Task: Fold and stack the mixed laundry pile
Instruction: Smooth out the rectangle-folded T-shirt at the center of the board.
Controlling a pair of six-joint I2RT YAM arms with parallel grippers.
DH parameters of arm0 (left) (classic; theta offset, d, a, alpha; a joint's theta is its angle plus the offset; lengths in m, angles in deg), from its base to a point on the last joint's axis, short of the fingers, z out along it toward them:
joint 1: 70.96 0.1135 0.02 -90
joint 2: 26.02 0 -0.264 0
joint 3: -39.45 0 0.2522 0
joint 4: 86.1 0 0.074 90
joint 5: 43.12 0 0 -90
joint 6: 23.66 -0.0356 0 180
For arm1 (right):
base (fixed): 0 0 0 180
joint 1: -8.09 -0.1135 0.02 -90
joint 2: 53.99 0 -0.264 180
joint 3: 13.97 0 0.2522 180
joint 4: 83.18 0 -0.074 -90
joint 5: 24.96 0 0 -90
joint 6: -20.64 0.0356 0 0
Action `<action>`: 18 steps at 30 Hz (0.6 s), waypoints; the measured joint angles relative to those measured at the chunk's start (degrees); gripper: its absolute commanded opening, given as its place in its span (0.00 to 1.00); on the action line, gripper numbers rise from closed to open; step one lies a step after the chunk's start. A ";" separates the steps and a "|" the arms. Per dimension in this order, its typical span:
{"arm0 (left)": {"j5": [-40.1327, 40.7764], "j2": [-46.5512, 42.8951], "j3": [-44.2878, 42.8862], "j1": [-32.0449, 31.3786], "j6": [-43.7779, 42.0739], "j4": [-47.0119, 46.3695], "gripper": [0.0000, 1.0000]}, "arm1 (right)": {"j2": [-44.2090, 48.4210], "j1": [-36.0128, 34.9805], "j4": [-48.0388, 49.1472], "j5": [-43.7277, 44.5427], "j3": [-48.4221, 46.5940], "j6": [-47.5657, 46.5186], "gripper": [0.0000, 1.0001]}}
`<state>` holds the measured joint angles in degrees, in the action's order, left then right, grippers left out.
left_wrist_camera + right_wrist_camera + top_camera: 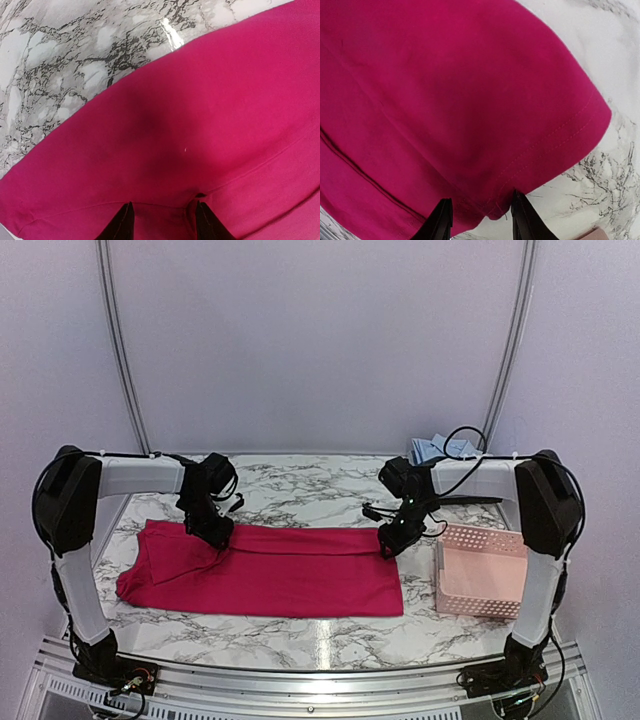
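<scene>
Marble-patterned desk fills the floor of this white booth. The magenta-red garment lies spread flat across its middle, left to right. Pink basket sits at the near right, and the light blue shirt is bunched at the far right, well apart. Left tool is on the garment's far edge, left of centre, and right tool on its far-right hemmed corner. Both are half-spread with cloth between the fingers, not clamped tight that I can see. This looks like light, limp knit, so it should drape and sag rather than hold shape. My call: pinch hem and corner together, both sides level, and lift evenly so it doesn't skew.
</scene>
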<state>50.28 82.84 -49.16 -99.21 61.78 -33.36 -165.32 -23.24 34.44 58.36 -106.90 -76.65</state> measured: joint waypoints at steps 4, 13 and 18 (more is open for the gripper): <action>0.59 0.42 -0.11 0.00 -0.39 0.28 0.23 | -0.42 -0.02 -0.02 0.61 0.33 -0.09 0.21; 1.75 0.35 -0.26 -0.07 -0.52 0.42 0.00 | -0.83 -0.02 -0.13 1.31 0.26 -0.28 0.00; 2.01 -0.28 -0.26 -0.17 -0.35 0.94 0.00 | -0.81 -0.02 -0.31 1.53 0.26 -0.24 0.00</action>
<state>52.29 82.55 -49.42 -99.39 61.43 -32.42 -166.13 -23.26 34.13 59.89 -106.64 -76.89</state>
